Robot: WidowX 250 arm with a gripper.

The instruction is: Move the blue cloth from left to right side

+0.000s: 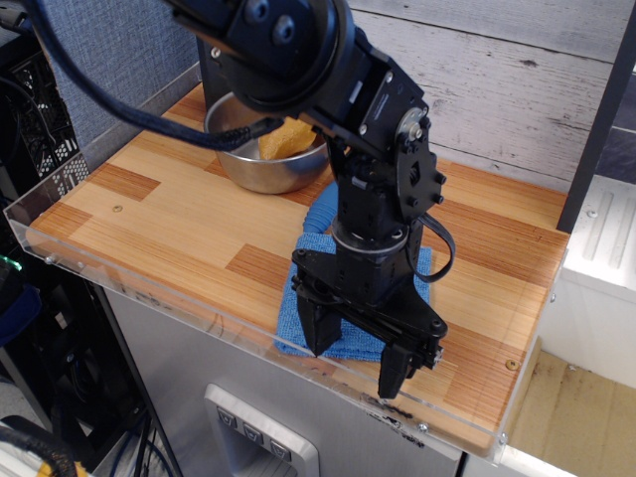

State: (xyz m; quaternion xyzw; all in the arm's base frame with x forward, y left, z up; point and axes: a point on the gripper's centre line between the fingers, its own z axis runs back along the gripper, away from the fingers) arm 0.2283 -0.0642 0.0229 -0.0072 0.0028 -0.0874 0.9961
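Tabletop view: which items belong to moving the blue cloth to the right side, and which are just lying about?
Part of the job:
- blue cloth, flat at the table's front edge, under the hand
- hand, open, fingers straddling the cloth

Just lying about:
- steel bowl at the back
- orange-yellow item inside the bowl
- wooden table

A pale weathered plank wall rises behind the striped wooden tabletop, with blue-grey fabric panel at left.
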